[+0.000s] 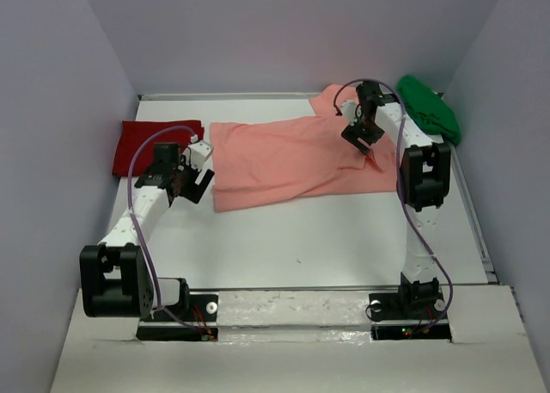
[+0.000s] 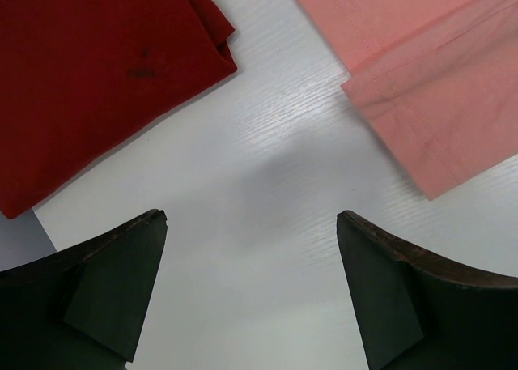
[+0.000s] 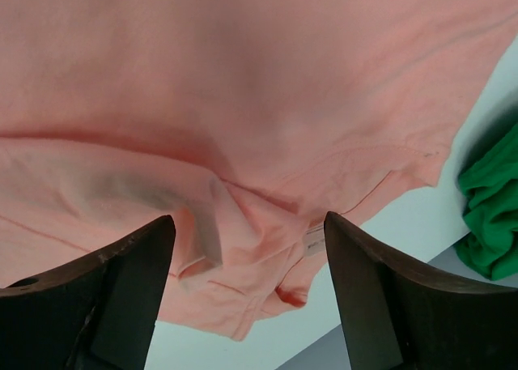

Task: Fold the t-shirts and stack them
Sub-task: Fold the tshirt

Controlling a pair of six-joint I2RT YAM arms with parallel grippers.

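Right gripper (image 1: 368, 145): jaws spread wide with nothing pinched. It hangs just above the salmon-pink shirt (image 1: 275, 161), over that shirt's 3 o'clock end. The right wrist view shows a rumpled ridge of cloth lying below and between the fingers.
Left gripper (image 1: 199, 171): jaws equally wide and empty, low over the table (image 1: 326, 238) at the pink shirt's 9 o'clock edge. Its wrist view shows a strip of bare table between the pink cloth and the deep red shirt (image 1: 153, 145).
Salmon-pink shirt: spread flat mid-table, long axis running from about 9 o'clock to 3 o'clock, with a sleeve reaching toward 1 o'clock beyond the right gripper.
Deep red shirt: lies as a compact folded block at 10 o'clock, just apart from the pink one.
Green shirt (image 1: 430, 109): bunched in the 2 o'clock corner, unfolded, near the right arm but touched by neither gripper.
Deciding relation: each gripper sits at one end of the pink shirt's long axis, so a fold along it would likely want both arms. The right is nearer the rumpled end, the left nearer the straight edge.
Stage, as a judgement: one shirt looks folded, the pink one is in hand, and the green one is not yet begun.
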